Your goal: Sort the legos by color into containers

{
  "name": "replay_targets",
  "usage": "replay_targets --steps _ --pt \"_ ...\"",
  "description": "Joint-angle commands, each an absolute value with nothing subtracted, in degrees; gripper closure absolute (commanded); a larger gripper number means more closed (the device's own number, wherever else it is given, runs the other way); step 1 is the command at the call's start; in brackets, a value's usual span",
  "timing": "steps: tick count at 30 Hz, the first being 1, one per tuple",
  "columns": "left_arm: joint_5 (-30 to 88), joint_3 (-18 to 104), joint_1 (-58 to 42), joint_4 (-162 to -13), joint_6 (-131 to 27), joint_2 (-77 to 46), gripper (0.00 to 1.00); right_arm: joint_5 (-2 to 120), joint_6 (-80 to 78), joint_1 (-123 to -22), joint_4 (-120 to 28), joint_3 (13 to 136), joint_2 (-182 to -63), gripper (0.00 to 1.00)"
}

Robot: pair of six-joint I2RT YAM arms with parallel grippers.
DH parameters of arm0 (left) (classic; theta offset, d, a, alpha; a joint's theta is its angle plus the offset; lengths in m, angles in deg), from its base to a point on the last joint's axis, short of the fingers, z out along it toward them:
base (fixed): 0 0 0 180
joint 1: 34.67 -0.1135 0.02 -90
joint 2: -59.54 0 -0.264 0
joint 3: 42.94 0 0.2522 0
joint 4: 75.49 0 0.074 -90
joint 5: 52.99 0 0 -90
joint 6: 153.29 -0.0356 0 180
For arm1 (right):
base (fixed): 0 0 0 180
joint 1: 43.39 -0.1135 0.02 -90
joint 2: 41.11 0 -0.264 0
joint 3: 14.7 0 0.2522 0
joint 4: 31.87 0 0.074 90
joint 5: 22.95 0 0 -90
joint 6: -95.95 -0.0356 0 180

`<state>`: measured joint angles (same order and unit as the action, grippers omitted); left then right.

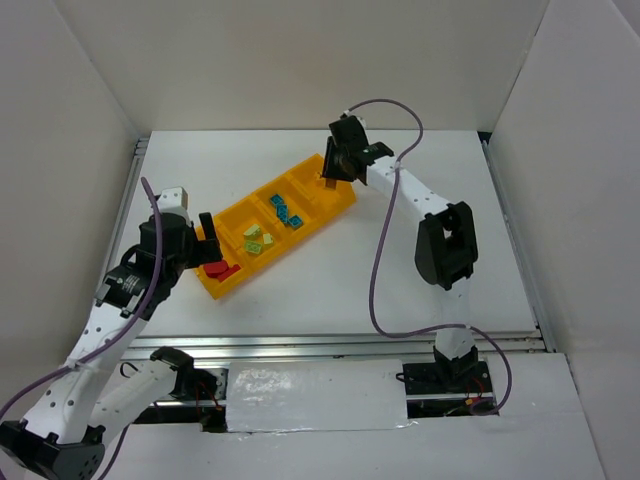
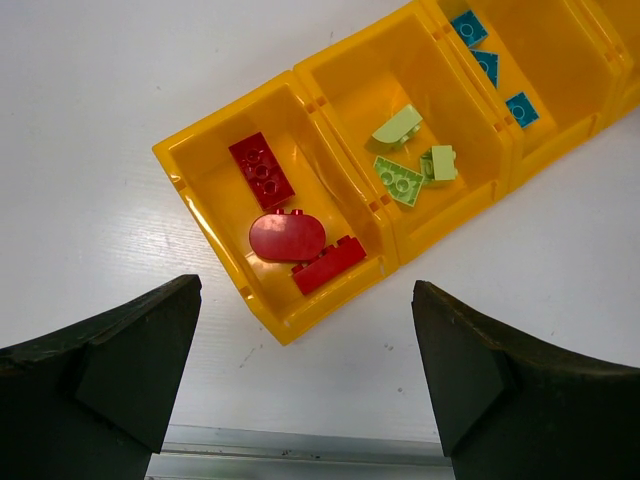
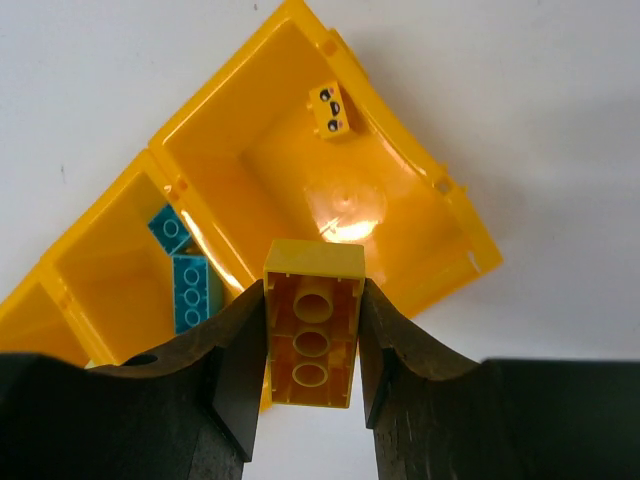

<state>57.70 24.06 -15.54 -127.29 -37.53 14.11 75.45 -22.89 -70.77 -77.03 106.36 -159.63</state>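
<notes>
The containers are one long orange-yellow tray (image 1: 346,204) of four compartments lying diagonally. Red legos (image 2: 287,237) lie in the near-left end compartment, yellow-green ones (image 2: 410,160) in the one beside it, and teal ones (image 2: 490,65) in the third. A small yellow piece (image 3: 331,110) lies in the far end compartment (image 3: 440,180). My right gripper (image 3: 312,340) is shut on a yellow brick (image 3: 312,325), hollow side toward the camera, held above that end compartment's near wall. My left gripper (image 2: 305,380) stands wide open over bare table just off the red end of the tray.
White walls enclose the table on three sides. A metal rail (image 2: 300,450) runs along the near edge. The right arm's purple cable (image 1: 380,270) loops over the table to the right of the tray.
</notes>
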Motion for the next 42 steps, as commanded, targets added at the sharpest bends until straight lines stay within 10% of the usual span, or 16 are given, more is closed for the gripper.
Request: replay_targets --steps 1,3,10,15,24,42 --pt "58.7 24.1 -15.9 -125.6 -37.3 13.9 0.01 76.2 -18.6 -70.6 -78.9 113.2 -164.0 0.76" --pt "58.5 24.1 -16.0 -125.5 -37.4 14.0 0.01 75.8 -17.9 -70.6 -79.4 115.9 -165.4 0.74" --pt "57.8 24.1 -16.1 -125.5 -37.8 13.1 0.01 77.4 -17.8 -70.6 -80.0 118.5 -168.3 0.13" --pt "57.1 24.2 -16.2 -125.5 -38.1 12.7 0.01 79.0 -15.8 -70.1 -80.8 117.9 -162.2 0.01" --pt "54.8 23.7 -16.4 -124.7 -38.6 14.0 0.0 65.2 -6.9 -53.3 -87.5 104.8 -150.4 0.0" --pt "50.7 23.7 -16.9 -123.9 -40.3 14.4 0.01 83.8 -21.8 -35.9 -91.5 97.1 -157.1 0.0"
